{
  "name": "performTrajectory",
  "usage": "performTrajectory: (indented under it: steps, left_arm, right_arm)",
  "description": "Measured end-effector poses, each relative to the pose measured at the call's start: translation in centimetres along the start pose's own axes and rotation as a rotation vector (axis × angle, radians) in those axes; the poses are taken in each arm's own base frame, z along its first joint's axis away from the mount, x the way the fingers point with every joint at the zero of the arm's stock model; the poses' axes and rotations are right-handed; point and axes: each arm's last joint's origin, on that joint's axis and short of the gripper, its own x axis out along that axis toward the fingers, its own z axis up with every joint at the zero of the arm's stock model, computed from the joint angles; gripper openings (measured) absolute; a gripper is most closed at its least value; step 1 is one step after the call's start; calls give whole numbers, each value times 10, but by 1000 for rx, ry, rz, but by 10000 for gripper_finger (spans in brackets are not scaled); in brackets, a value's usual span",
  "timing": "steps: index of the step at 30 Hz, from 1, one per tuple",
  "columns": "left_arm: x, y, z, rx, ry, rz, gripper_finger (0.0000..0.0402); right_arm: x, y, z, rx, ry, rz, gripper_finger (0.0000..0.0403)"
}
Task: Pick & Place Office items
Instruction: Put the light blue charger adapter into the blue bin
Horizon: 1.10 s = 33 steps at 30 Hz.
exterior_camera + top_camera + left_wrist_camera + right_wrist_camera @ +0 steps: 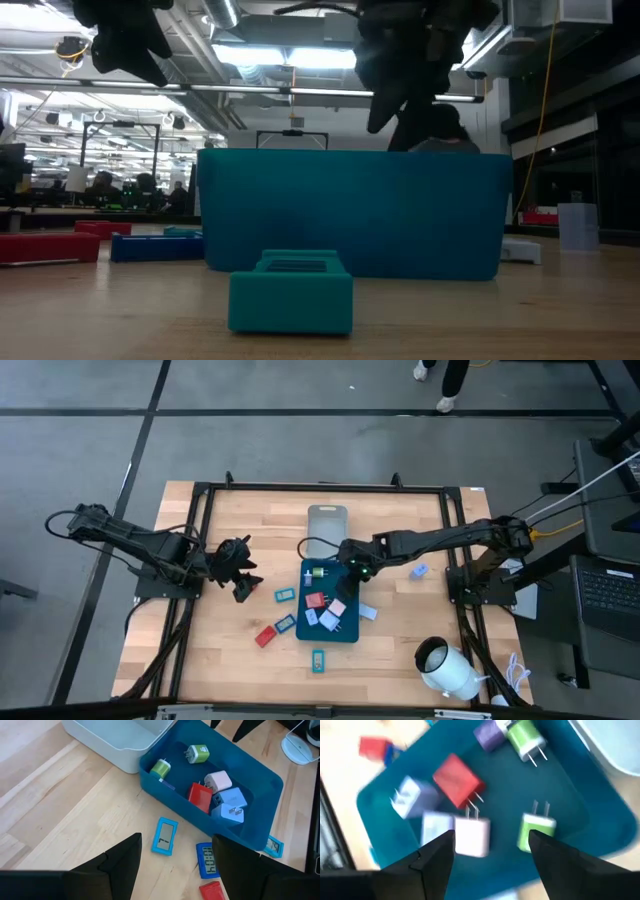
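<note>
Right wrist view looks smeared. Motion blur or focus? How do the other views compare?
Right wrist view: everything in the teal tray is streaked one way, so probably motion blur, while the right gripper stays crisp. Left wrist view: sharp. Low view: ceiling lights backlight both arms into silhouettes, and the near teal block is slightly soft. High view: evenly lit, no glare.

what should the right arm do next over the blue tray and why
Probably lift away and go for a loose piece on the table. The right gripper hangs open and empty over the blue tray, where a green plug lies off the tip of its right finger, seemingly just dropped. A light blue piece lies on the wood near that arm. The left gripper waits open beside the tray.
</note>
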Motion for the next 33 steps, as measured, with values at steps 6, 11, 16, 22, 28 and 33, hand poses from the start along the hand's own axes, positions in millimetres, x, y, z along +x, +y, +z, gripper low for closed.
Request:
performTrajectory:
  steps: [6,11,16,22,28,33]
  left_arm:
    - [0,-1,0,-3,-4,-5,237]
    - [-1,-3,0,4,-19,-13,237]
    - [-2,-6,2,5,-76,-9,237]
    - [-2,-8,6,9,-131,-15,237]
    - [-2,-10,9,24,-173,-12,237]
    - [-2,-10,9,26,-173,-11,237]
  right_arm:
    - [-43,-18,-24,-256,162,-152,258]
    - [-96,-31,-61,-616,345,-342,258]
    - [-129,-44,-79,-862,375,-370,258]
    - [-119,-60,-103,-1184,488,-178,258]
    - [-88,-83,-122,-1239,615,-240,258]
    - [-73,-91,-128,-1221,608,-244,258]
